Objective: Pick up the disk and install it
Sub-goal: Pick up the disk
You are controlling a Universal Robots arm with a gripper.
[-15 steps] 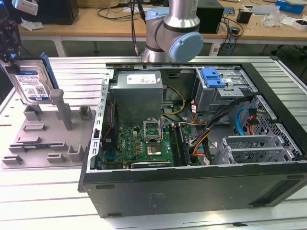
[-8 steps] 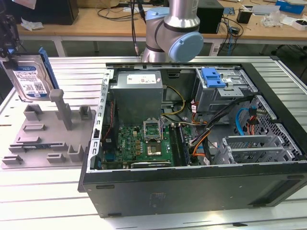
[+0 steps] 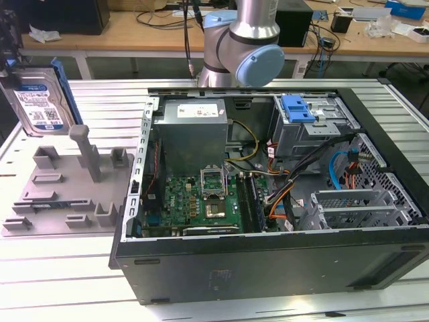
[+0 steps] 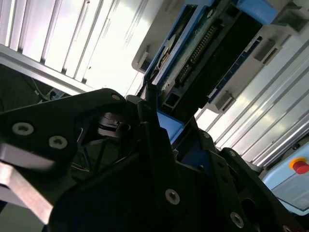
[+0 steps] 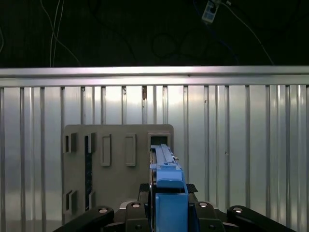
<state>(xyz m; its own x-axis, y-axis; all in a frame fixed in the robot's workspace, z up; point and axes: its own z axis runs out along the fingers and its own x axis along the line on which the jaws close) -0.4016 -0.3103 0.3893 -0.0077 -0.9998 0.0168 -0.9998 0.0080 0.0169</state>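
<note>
1. Gripper is clamped on the disk; black jaws flank its blue carrier in both wrist views.
2. Disk stands on edge, label out, long axis running from the wrist down toward the grey holder. It looks just clear of the slots.
3. Silver metal body, glossy label, hard plastic frame: flat, rigid.
4. Open case lies well apart, to the exterior view's right.
5. Its steel drive cage, with a blue latch, sits in the far corner.

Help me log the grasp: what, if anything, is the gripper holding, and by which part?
The gripper holds the disk by one end of its blue carrier.
</note>
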